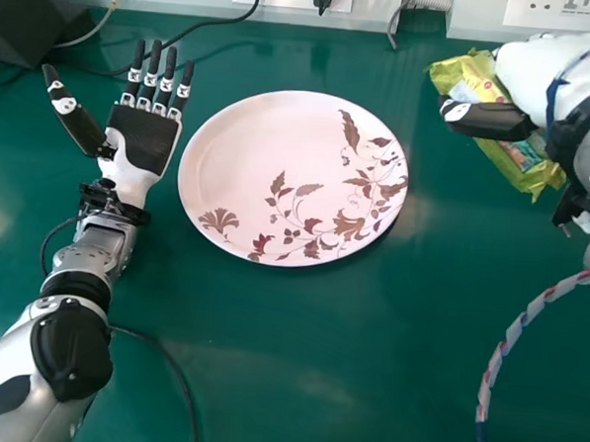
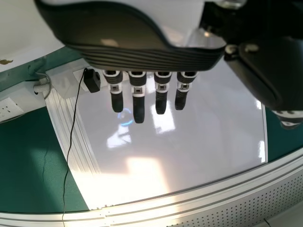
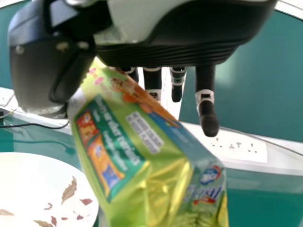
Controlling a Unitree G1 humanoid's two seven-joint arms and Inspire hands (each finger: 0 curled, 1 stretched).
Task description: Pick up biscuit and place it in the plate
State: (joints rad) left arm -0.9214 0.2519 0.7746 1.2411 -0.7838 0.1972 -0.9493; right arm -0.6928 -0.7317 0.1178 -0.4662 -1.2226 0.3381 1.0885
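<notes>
The yellow-green biscuit packet [image 1: 531, 174] is at the upper right in the head view, tilted, with my right hand [image 1: 490, 119] over it. In the right wrist view the packet [image 3: 142, 156] is pinched between the thumb and fingers of my right hand [image 3: 42, 66]; part of its upper end is hidden by the hand. To its left, apart from it, the white plate [image 1: 268, 160] with brown leaf patterns lies on the green table. My left hand [image 1: 143, 139] is open, palm up, left of the plate. In the left wrist view the fingers of my left hand [image 2: 138, 101] are straight.
A black box [image 1: 28, 29] stands at the back left. Cables and white socket strips [image 1: 563, 15] run along the table's back edge. A striped cord [image 1: 512, 336] hangs at the right. Green table surface [image 1: 288, 359] lies in front of the plate.
</notes>
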